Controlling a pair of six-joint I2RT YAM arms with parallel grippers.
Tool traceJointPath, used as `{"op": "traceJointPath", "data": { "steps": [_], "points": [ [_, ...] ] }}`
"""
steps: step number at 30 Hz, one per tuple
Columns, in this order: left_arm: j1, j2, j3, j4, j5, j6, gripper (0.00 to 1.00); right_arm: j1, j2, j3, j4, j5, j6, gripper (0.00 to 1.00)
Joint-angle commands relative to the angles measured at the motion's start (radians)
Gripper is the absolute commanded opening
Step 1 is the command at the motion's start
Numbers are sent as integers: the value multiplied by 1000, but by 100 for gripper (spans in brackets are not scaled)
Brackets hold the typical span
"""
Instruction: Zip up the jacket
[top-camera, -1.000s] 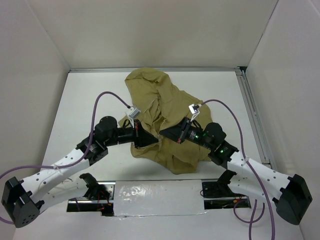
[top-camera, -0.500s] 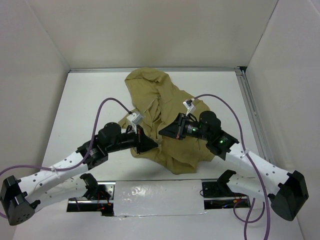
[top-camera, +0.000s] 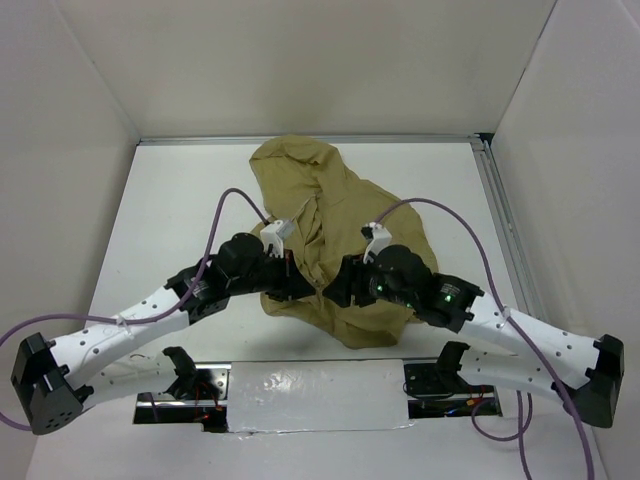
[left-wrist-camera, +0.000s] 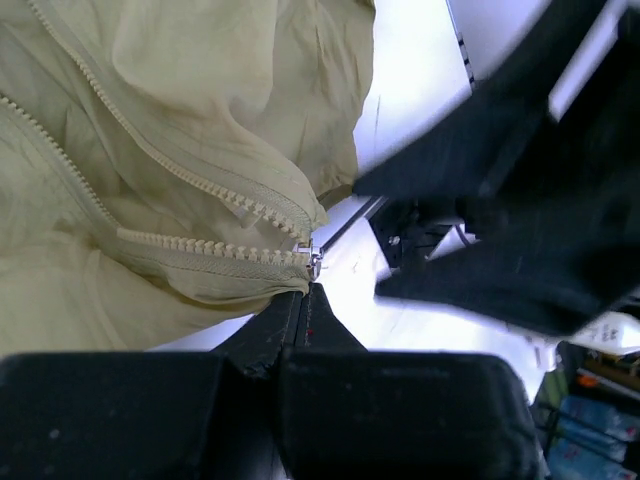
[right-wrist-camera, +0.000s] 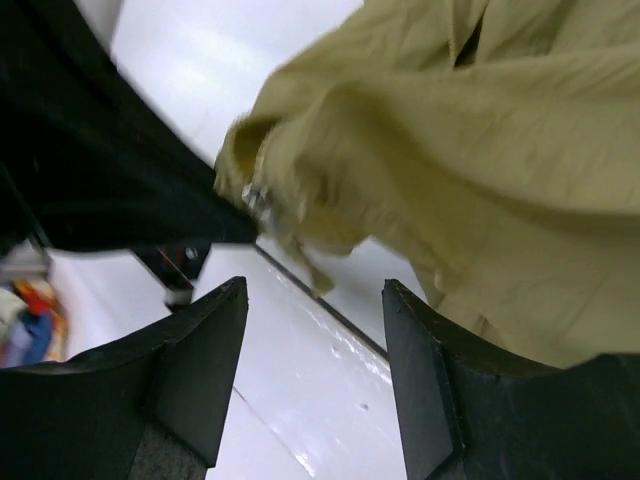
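The khaki jacket (top-camera: 335, 215) lies crumpled mid-table with its front open; two tooth rows (left-wrist-camera: 190, 180) meet at a small silver slider (left-wrist-camera: 314, 262). My left gripper (top-camera: 300, 284) is shut, its fingertips (left-wrist-camera: 300, 305) pinching the jacket's hem right at that slider. My right gripper (top-camera: 336, 286) hovers just to the right of it, open, with only white table between its fingers (right-wrist-camera: 205, 350). Jacket fabric (right-wrist-camera: 460, 130) hangs above and beyond the right gripper's (right-wrist-camera: 315, 300) fingertips, apart from them. The left gripper's black tip (right-wrist-camera: 150, 215) shows at the slider (right-wrist-camera: 256, 196).
White walls close in the table on three sides. A metal rail (top-camera: 505, 230) runs along the right edge. A taped panel (top-camera: 315, 395) sits between the arm bases. Purple cables (top-camera: 225, 205) loop over both arms. The right arm (left-wrist-camera: 520, 200) looms blurred beside the left gripper.
My right gripper has opened and let go of the jacket, swinging down and closer to the left gripper. The left arm has lowered slightly, still shut at the zipper end.
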Motion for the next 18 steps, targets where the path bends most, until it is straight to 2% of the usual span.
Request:
{"op": "traceJointPath", "data": {
  "steps": [1, 5, 8, 12, 18],
  "points": [
    [5, 4, 58, -18, -15, -72, 0, 148, -27, 8, -96, 181, -52, 63],
    [5, 4, 67, -35, -6, -85, 0, 268, -1, -8, -47, 276, -48, 62],
    [5, -13, 53, -10, 16, -88, 0, 279, 16, -38, 29, 302, -51, 61],
    [3, -27, 42, -6, 37, -83, 0, 278, 37, -38, 45, 410, -29, 60],
    [5, -21, 44, 2, 56, -85, 0, 252, 77, -43, 142, 338, -97, 59]
  ]
}}
